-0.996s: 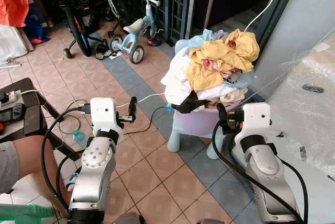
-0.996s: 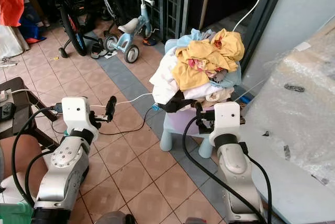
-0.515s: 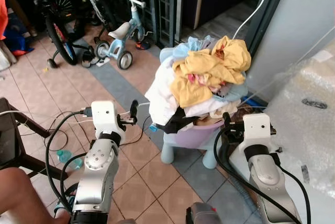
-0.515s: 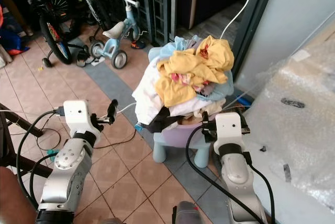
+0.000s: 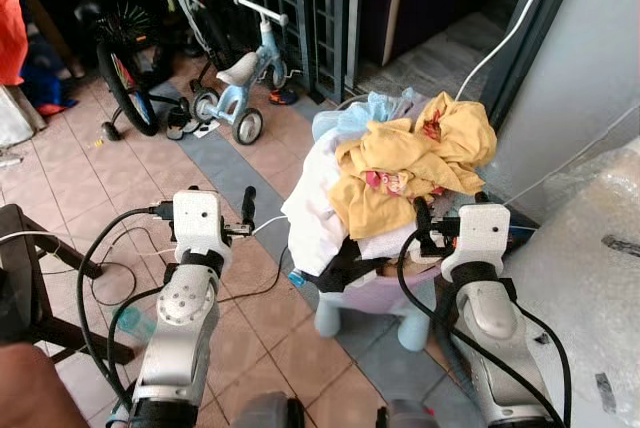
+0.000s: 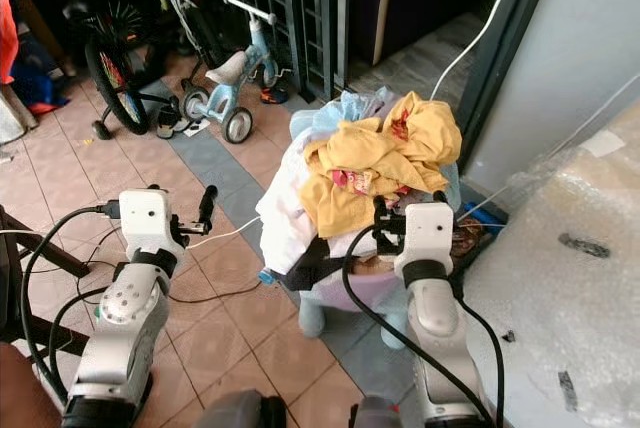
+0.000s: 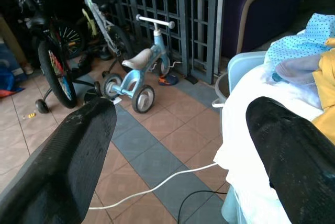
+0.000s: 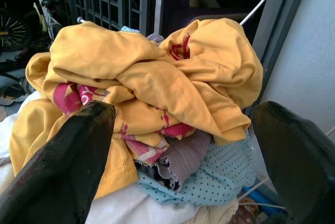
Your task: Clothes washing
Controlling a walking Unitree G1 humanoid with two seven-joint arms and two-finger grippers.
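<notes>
Both hands spread: right hand [image 8: 178,156] at clothes pile [image 5: 400,163], left hand [image 7: 178,145] beside it.

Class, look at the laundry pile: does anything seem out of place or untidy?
Yes. The clothes are heaped well above the basket rim; a white garment and a black strap spill over its side. The right gripper is at the heap, jaws open.

a heap of yellow, white and blue clothes [image 5: 400,163] overflows a lilac basket [image 5: 375,293].
</notes>
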